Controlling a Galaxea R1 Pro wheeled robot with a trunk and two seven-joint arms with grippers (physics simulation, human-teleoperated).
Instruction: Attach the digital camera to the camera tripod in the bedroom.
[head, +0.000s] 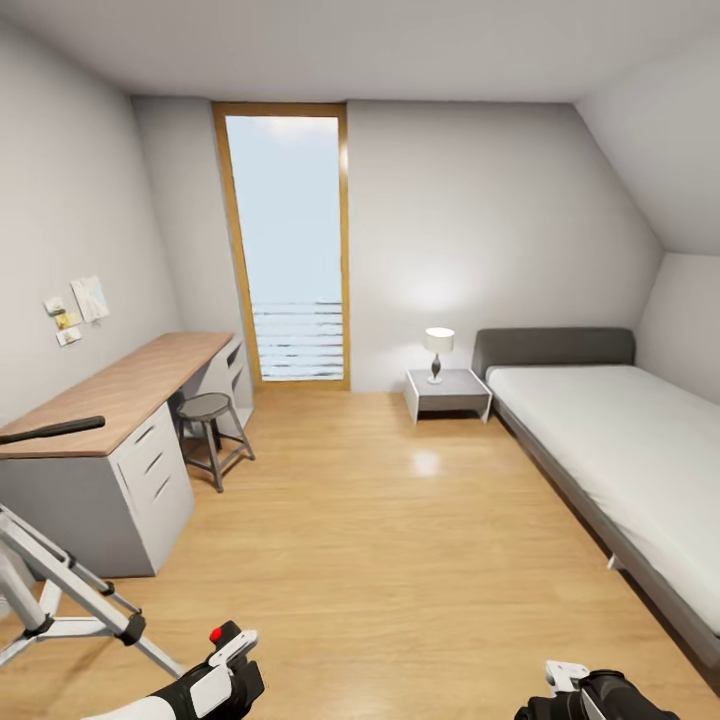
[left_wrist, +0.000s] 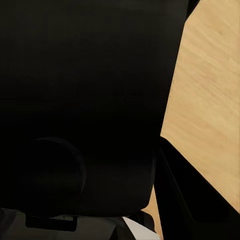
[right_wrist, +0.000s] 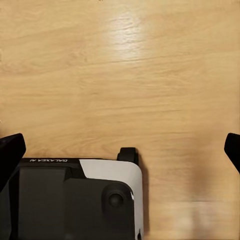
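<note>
The robot stood in the bedroom (head: 400, 520), facing a tall window (head: 290, 250) across the light wood floor (head: 380, 560). From the head camera, the left gripper (head: 232, 645) sat low in the frame with a red button (head: 216, 634) showing at its tip, part of the digital camera (left_wrist: 85, 100) it carried; the left wrist camera showed that black body pressed close against the lens, blocking most of the picture, with a strip of floor beside it. The camera tripod (head: 70, 590) stood just to the outer side of the left gripper, its silver legs spread on the floor and its long black pan handle (head: 50, 430) reaching over the corner of a wood-topped desk (head: 120, 390).

The right gripper (head: 568, 680) was seen at the lower edge of the head view. Its wrist camera looked straight down at bare floor, the two dark fingertips (right_wrist: 10, 155) far apart at opposite edges, the jaws spread wide and holding nothing.

Beyond the right gripper lay a grey-framed bed (head: 620, 440), a nightstand (head: 447, 392) with a lamp (head: 438, 352), and, ahead of the left gripper, a round stool (head: 208, 420).
</note>
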